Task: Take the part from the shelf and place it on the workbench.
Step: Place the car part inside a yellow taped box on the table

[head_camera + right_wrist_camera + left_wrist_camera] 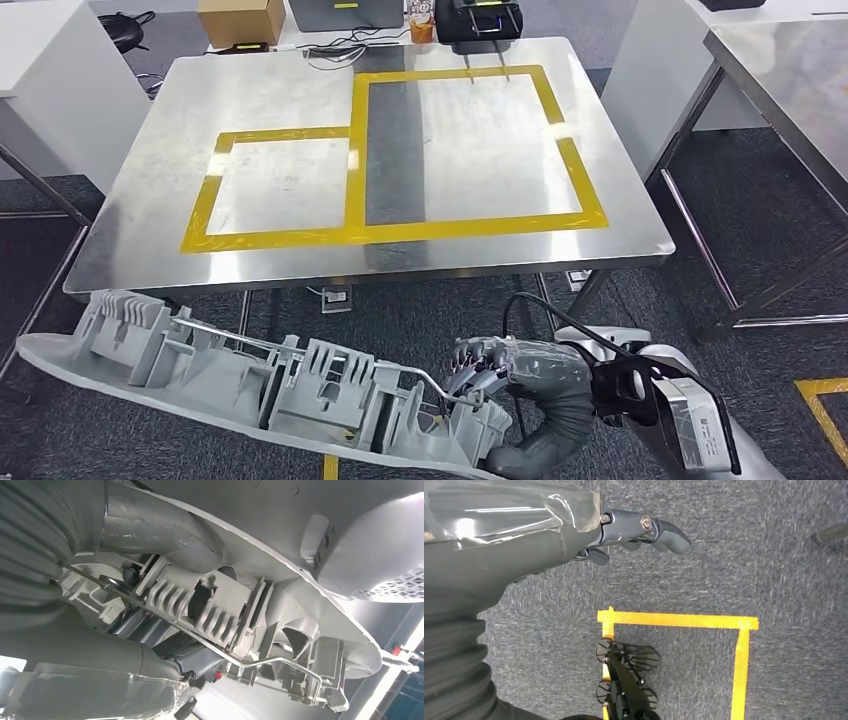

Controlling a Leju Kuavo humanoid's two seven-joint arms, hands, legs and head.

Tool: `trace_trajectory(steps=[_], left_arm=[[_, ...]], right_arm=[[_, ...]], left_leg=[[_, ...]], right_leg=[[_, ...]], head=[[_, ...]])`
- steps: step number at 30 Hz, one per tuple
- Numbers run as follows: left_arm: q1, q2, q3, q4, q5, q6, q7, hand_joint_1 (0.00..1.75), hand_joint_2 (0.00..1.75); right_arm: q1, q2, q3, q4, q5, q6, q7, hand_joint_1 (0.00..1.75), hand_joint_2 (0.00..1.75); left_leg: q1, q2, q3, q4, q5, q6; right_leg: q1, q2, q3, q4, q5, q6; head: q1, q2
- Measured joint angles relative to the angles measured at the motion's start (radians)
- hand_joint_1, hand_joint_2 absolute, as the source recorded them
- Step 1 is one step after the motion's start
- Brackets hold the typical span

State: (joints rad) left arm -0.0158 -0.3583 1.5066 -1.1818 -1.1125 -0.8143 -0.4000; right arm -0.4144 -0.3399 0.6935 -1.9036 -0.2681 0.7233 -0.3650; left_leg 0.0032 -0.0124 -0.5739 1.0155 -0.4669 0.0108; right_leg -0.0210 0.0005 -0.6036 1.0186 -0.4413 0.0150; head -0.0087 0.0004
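Broad stainless-steel desk [300,90] straight ahead, marked with yellow tape outlines [395,232] forming a small rectangle on the left joined to a taller one on the right, with a dark stripe running down inside the taller one, along its left side. Along its far edge, a brown cardboard box [241,20], a grey flat case [345,12], an orange cup [421,27] and a black device [478,18]. Another steel desk at the right side of the head view, a white one at the left.

Below the near edge of the desk, over dark grey carpet [420,315], a long light-grey moulded plastic part [250,385], ribbed and slotted, with a thin metal rod bent along its upper side. Held roughly level, stretching leftward across the lower head view, well short of the taped zones.

Right robot hand [520,400] clamped onto the part's right end, thick grey thumb underneath and darker fingers curled over the ribbed section; seen close in the right wrist view, fingers [165,645] tucked behind the ribs.

Left robot hand [634,532] hanging above carpet and a yellow floor outline [674,620], holding nothing, dark fingers partly bent and apart.
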Motion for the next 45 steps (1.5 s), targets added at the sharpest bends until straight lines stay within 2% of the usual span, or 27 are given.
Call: trace_trajectory(steps=[2, 3, 5, 7, 8, 10, 11, 13, 15, 17, 18, 20, 22, 23, 25, 26, 28, 30, 32, 34, 36, 37, 38, 39, 41, 43, 45], left_arm=[[0.000, 0.000, 0.000, 0.000, 0.000, 0.002, -0.001, 0.00, 1.75], [0.000, 0.000, 0.000, 0.000, 0.000, 0.004, -0.001, 0.00, 1.75], [0.000, 0.001, 0.000, 0.000, 0.001, 0.006, -0.001, 0.00, 1.75], [0.000, 0.000, 0.000, 0.002, 0.001, 0.007, -0.001, 0.00, 1.75], [0.000, 0.000, 0.000, 0.002, 0.001, 0.007, -0.001, 0.00, 1.75], [0.000, 0.001, 0.000, 0.002, 0.001, 0.006, -0.001, 0.00, 1.75], [0.000, 0.002, 0.000, 0.002, 0.001, 0.005, -0.001, 0.00, 1.75], [0.000, 0.004, 0.000, -0.001, 0.003, 0.002, -0.001, 0.00, 1.75], [0.000, 0.004, 0.000, -0.003, 0.004, 0.002, 0.000, 0.00, 1.75], [0.000, 0.004, 0.000, -0.004, 0.005, 0.004, 0.001, 0.00, 1.75], [0.000, 0.003, 0.000, -0.004, 0.005, 0.005, 0.002, 0.00, 1.75], [0.000, 0.002, 0.000, -0.003, 0.006, 0.007, 0.003, 0.00, 1.75], [0.000, 0.001, 0.000, -0.003, 0.007, 0.009, 0.005, 0.00, 1.75], [0.000, 0.000, 0.000, -0.003, 0.007, 0.009, 0.005, 0.00, 1.75], [0.000, 0.000, 0.000, -0.002, 0.008, 0.010, 0.006, 0.00, 1.75], [0.000, -0.001, 0.000, -0.002, 0.008, 0.010, 0.006, 0.00, 1.75], [0.000, -0.001, 0.000, -0.001, 0.009, 0.011, 0.006, 0.00, 1.75], [-0.001, 0.000, 0.000, -0.001, 0.009, 0.011, 0.006, 0.00, 1.75], [-0.001, 0.000, 0.000, -0.001, 0.011, 0.010, 0.006, 0.00, 1.75], [-0.001, 0.000, 0.000, -0.002, 0.014, 0.010, 0.006, 0.00, 1.75], [-0.001, 0.001, 0.000, -0.001, 0.015, 0.010, 0.006, 0.00, 1.75], [-0.001, 0.000, 0.000, -0.001, 0.015, 0.010, 0.006, 0.00, 1.75], [-0.001, 0.000, 0.000, -0.001, 0.015, 0.010, 0.006, 0.00, 1.75], [-0.001, 0.000, 0.000, -0.001, 0.015, 0.010, 0.006, 0.00, 1.75], [-0.001, 0.002, 0.000, -0.001, 0.016, 0.011, 0.006, 0.00, 1.75], [-0.001, 0.003, 0.001, -0.002, 0.018, 0.012, 0.006, 0.00, 1.75], [0.000, 0.004, 0.000, -0.004, 0.021, 0.009, 0.006, 0.00, 1.75]], right_arm=[[-0.001, 0.000, -0.001, 0.000, 0.000, 0.000, -0.001, 1.75, 1.75], [-0.001, 0.000, -0.001, 0.000, 0.000, 0.000, -0.002, 1.75, 1.75], [0.000, 0.001, 0.000, 0.000, 0.000, 0.000, -0.002, 1.75, 1.75], [0.001, 0.001, 0.000, 0.001, 0.000, 0.000, -0.002, 1.75, 1.75], [0.002, 0.001, 0.000, 0.001, 0.000, 0.000, -0.002, 1.75, 1.75], [0.001, 0.001, 0.000, 0.000, 0.000, 0.000, -0.002, 1.75, 1.75], [0.000, 0.002, 0.000, 0.000, -0.001, 0.000, -0.002, 1.75, 1.75], [0.000, 0.002, -0.001, 0.000, -0.002, 0.000, -0.003, 1.75, 1.75], [0.000, 0.002, -0.002, 0.000, -0.002, 0.001, -0.003, 1.75, 1.75], [-0.001, 0.002, -0.003, 0.000, -0.002, 0.001, -0.004, 1.75, 1.75], [-0.003, 0.002, -0.003, 0.000, -0.002, 0.001, -0.004, 1.75, 1.75], [-0.002, 0.002, -0.004, 0.001, -0.003, 0.001, -0.004, 1.75, 1.75], [0.002, 0.002, -0.004, 0.001, -0.002, 0.001, -0.003, 1.75, 1.75], [0.002, 0.002, -0.004, 0.001, -0.002, 0.001, -0.003, 1.75, 1.75], [0.002, 0.002, -0.004, 0.001, -0.002, 0.001, -0.002, 1.75, 1.75], [0.002, 0.002, -0.004, 0.001, -0.002, 0.001, -0.002, 1.75, 1.75], [0.001, 0.003, -0.004, 0.001, -0.002, 0.001, -0.002, 1.75, 1.75], [0.000, 0.004, -0.004, 0.001, -0.002, 0.002, -0.002, 1.75, 1.75], [-0.002, 0.004, -0.004, 0.001, -0.003, 0.002, -0.002, 1.75, 1.75], [-0.002, 0.005, -0.004, 0.000, -0.003, 0.002, -0.002, 1.75, 1.75], [-0.001, 0.005, -0.003, 0.000, -0.003, 0.002, -0.002, 1.75, 1.75], [0.000, 0.005, -0.003, 0.000, -0.003, 0.002, -0.002, 1.75, 1.75], [0.000, 0.005, -0.003, 0.000, -0.003, 0.002, -0.002, 1.75, 1.75], [0.000, 0.005, -0.003, 0.000, -0.003, 0.002, -0.002, 1.75, 1.75], [-0.001, 0.006, -0.003, 0.000, -0.004, 0.002, -0.002, 1.75, 1.75], [-0.001, 0.006, -0.003, 0.001, -0.004, 0.002, -0.002, 1.75, 1.75], [-0.001, 0.009, -0.003, 0.000, -0.004, 0.002, -0.001, 1.75, 1.75]], left_leg=[[0.004, 0.002, -0.017, 0.040, -0.023, -0.011], [0.007, 0.004, -0.042, 0.091, -0.046, -0.016], [0.009, 0.006, -0.123, 0.230, -0.094, -0.023], [0.010, 0.007, -0.179, 0.300, -0.094, -0.023], [0.009, 0.007, -0.178, 0.277, -0.066, -0.019], [0.004, 0.007, -0.125, 0.142, 0.017, -0.002], [-0.001, 0.008, -0.096, 0.077, 0.044, 0.009], [-0.010, 0.010, -0.066, 0.008, 0.055, 0.026], [-0.011, 0.011, -0.052, -0.008, 0.048, 0.034], [-0.007, 0.008, -0.027, -0.022, 0.048, 0.042], [-0.005, 0.007, -0.015, -0.027, 0.048, 0.044], [-0.006, 0.006, -0.008, -0.027, 0.043, 0.047], [-0.007, 0.004, -0.002, -0.027, 0.034, 0.046], [-0.007, 0.002, 0.004, -0.027, 0.029, 0.044], [-0.007, -0.001, 0.020, -0.027, 0.016, 0.038], [-0.009, -0.002, 0.028, -0.025, 0.008, 0.033], [-0.011, -0.003, 0.035, -0.021, -0.004, 0.021], [-0.012, -0.002, 0.038, -0.013, -0.012, 0.010], [-0.009, 0.000, 0.029, 0.016, -0.027, 0.001], [-0.003, 0.003, -0.026, 0.113, -0.065, -0.011], [0.003, 0.005, -0.111, 0.238, -0.105, -0.021], [0.005, 0.006, -0.141, 0.269, -0.108, -0.023], [0.006, 0.007, -0.152, 0.262, -0.089, -0.022], [0.006, 0.007, -0.143, 0.218, -0.051, -0.019], [0.001, 0.007, -0.094, 0.078, 0.039, -0.003], [-0.007, 0.008, -0.061, -0.004, 0.066, 0.013], [-0.012, 0.009, -0.054, -0.015, 0.057, 0.022]], right_leg=[[-0.004, 0.000, 0.009, -0.002, -0.005, -0.014], [-0.005, 0.000, 0.014, -0.002, -0.009, -0.020], [-0.002, -0.001, 0.021, -0.002, -0.016, -0.026], [0.001, 0.000, 0.028, -0.002, -0.024, -0.027], [0.002, 0.001, 0.035, -0.002, -0.029, -0.026], [0.004, 0.002, 0.051, -0.003, -0.040, -0.024], [0.007, 0.002, 0.057, -0.004, -0.045, -0.021], [0.009, 0.003, 0.063, -0.007, -0.049, -0.012], [0.009, 0.002, 0.069, -0.006, -0.045, 0.002], [0.008, 0.000, 0.062, 0.024, -0.058, 0.008], [0.007, 0.000, 0.040, 0.065, -0.075, 0.007], [0.006, 0.000, -0.036, 0.189, -0.119, 0.005], [0.005, 0.000, -0.102, 0.265, -0.134, 0.010], [0.005, 0.000, -0.109, 0.248, -0.116, 0.017], [0.004, -0.001, -0.071, 0.118, -0.036, 0.033], [0.005, -0.002, -0.047, 0.051, -0.005, 0.032], [0.009, -0.002, -0.020, -0.017, 0.022, 0.010], [0.010, 0.000, -0.012, -0.019, 0.020, -0.014], [0.006, 0.001, 0.002, -0.020, 0.017, -0.025], [0.004, 0.001, 0.015, -0.020, 0.009, -0.033], [0.006, 0.002, 0.021, -0.020, 0.000, -0.037], [0.007, 0.003, 0.026, -0.020, -0.004, -0.037], [0.008, 0.004, 0.032, -0.020, -0.010, -0.037], [0.009, 0.006, 0.040, -0.020, -0.015, -0.036], [0.013, 0.006, 0.058, -0.022, -0.027, -0.034], [0.014, 0.007, 0.064, -0.024, -0.035, -0.028], [0.014, 0.009, 0.066, -0.028, -0.039, -0.019]], head=[[-0.003, 0.000], [-0.005, 0.000], [-0.007, 0.000], [-0.007, 0.000], [-0.007, 0.000], [-0.007, 0.000], [-0.006, 0.000], [-0.007, 0.000], [-0.007, 0.000], [-0.004, 0.000], [-0.003, 0.000], [0.000, 0.000], [0.000, 0.000], [0.001, 0.000], [0.001, 0.000], [0.001, 0.000], [0.001, 0.000], [0.000, 0.000], [-0.001, 0.000], [-0.003, 0.000], [-0.004, 0.000], [-0.004, 0.000], [-0.004, 0.000], [-0.004, 0.000], [-0.003, 0.000], [-0.003, 0.000], [-0.004, 0.000]])
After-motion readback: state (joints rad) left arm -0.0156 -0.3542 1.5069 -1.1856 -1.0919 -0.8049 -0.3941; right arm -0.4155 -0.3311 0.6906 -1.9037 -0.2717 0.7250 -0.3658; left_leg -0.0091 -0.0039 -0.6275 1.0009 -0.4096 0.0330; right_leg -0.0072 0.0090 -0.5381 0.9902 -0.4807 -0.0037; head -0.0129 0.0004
